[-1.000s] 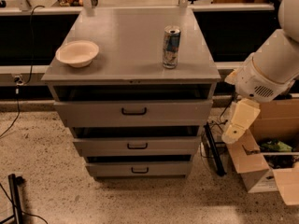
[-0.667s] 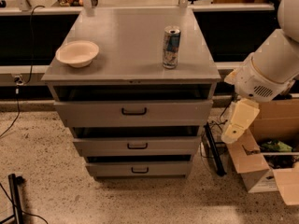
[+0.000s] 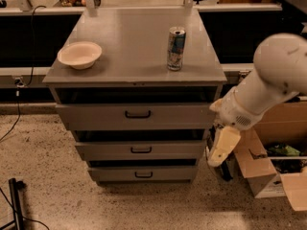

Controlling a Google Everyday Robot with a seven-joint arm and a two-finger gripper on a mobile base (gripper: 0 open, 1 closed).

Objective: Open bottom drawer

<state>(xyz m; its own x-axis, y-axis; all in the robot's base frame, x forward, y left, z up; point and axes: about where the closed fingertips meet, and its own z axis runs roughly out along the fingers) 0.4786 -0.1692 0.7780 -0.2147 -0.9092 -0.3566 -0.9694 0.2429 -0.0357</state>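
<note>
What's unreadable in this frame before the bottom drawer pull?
- Interior of the bottom drawer: camera view, hidden in shadow under the middle drawer.
- Floor behind the end effector, which hangs right of the cabinet at middle-drawer height: blocked by it.
- Arm: cut off by the right edge.
- Label on the can: too small to read.

cabinet top (image 3: 134,42): bowl (image 3: 79,54) left, can (image 3: 176,48) right, apart | tool (image 3: 217,158) low beside cabinet's right side
</note>
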